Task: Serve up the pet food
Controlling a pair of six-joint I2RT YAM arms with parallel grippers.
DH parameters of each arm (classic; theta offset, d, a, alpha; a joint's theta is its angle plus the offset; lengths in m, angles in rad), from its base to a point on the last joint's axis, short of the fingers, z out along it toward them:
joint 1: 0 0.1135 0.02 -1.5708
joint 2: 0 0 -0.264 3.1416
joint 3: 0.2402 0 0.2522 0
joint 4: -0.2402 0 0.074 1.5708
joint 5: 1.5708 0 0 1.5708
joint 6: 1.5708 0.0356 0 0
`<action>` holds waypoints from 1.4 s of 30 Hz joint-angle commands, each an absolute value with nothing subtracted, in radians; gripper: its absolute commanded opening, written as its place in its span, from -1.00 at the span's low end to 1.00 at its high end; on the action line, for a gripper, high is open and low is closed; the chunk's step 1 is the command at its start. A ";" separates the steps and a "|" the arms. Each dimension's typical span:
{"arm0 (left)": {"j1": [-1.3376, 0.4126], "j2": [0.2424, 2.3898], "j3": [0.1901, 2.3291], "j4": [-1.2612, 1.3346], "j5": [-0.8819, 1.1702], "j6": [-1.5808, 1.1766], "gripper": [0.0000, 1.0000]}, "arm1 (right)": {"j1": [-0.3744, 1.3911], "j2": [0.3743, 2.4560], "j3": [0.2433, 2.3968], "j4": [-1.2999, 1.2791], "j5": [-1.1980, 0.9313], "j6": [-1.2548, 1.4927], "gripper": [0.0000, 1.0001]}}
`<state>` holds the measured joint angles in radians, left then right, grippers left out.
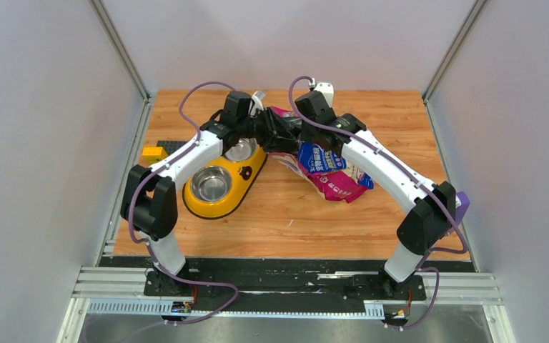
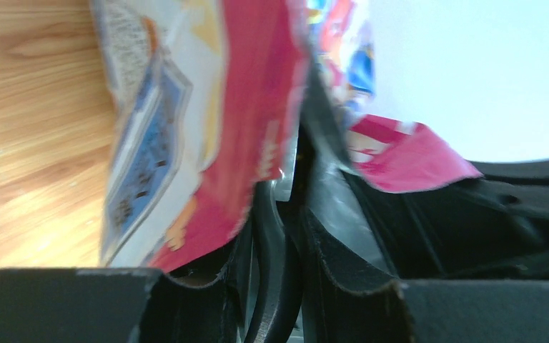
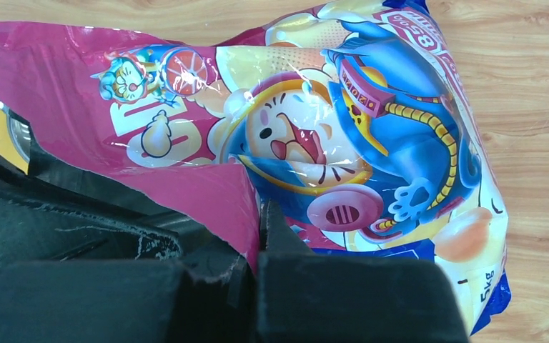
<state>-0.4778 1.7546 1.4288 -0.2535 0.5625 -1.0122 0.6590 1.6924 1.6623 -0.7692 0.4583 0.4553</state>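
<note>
The pink-and-blue pet food bag [image 1: 327,170] lies on the wooden table, its torn top raised toward the feeder. My left gripper [image 1: 269,133] and right gripper [image 1: 293,134] meet at that top edge. In the right wrist view my right gripper [image 3: 261,218] is shut on the bag's pink edge [image 3: 207,186], with the cartoon animal print facing the camera. In the left wrist view my left gripper [image 2: 293,196] is closed on the dark handle of a scoop that reaches into the bag. No kibble shows.
The yellow double-bowl feeder [image 1: 246,175] with two steel bowls stands left of the bag, under my left arm. A small yellow block [image 1: 153,151] lies at the table's left edge. White walls close in the table on three sides.
</note>
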 commanded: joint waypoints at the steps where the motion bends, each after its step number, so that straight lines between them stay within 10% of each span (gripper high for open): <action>1: -0.477 1.701 1.396 0.083 0.713 -1.135 -1.00 | 0.618 1.644 1.652 -0.792 0.458 0.488 -1.00; 13: -0.368 1.513 1.176 0.285 0.812 -1.286 -1.00 | 0.536 1.624 1.698 -0.802 0.431 0.463 -1.00; 42: -0.212 1.293 1.157 -0.135 0.804 -1.067 -1.00 | 0.532 1.612 1.722 -0.805 0.435 0.426 -1.00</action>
<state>-0.2264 1.3361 1.1069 -0.0978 0.7895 -1.1175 0.5396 1.6363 1.6787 -0.8001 0.4122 0.4427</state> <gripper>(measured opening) 0.323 0.003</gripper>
